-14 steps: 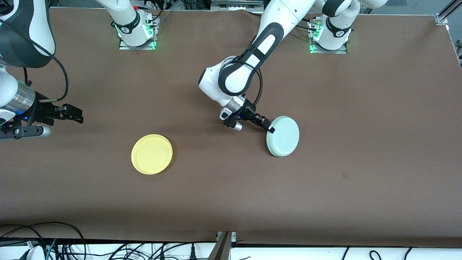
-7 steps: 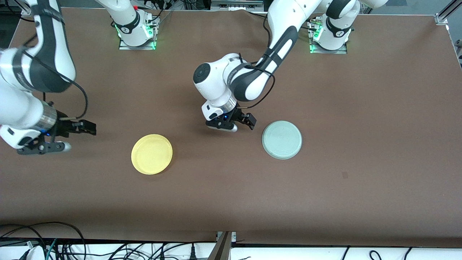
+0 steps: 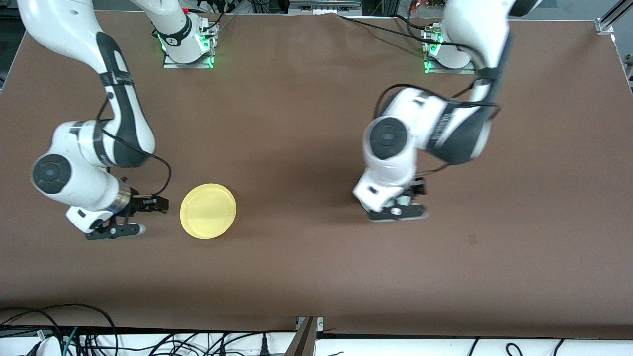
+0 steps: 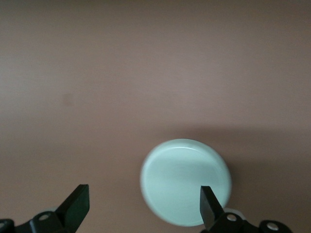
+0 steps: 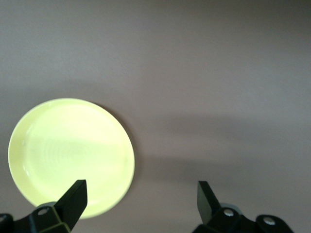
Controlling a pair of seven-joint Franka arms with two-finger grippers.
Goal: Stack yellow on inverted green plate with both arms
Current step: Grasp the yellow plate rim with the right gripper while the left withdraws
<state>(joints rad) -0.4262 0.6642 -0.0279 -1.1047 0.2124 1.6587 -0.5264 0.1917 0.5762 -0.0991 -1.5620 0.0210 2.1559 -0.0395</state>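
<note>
The brown table [image 3: 306,267] fills the front view. The left arm [image 3: 420,133] bends down right of centre, covering the green plate [image 4: 185,182], which lies flat on the cloth under the left gripper [image 4: 143,206]; the fingers are spread wide, holding nothing. The right arm [image 3: 89,158] curls down at the left edge. The right gripper [image 3: 148,203], fingers wide apart and empty, sits just beside the yellow plate [image 3: 208,211], lower left of centre, rim up.
</note>
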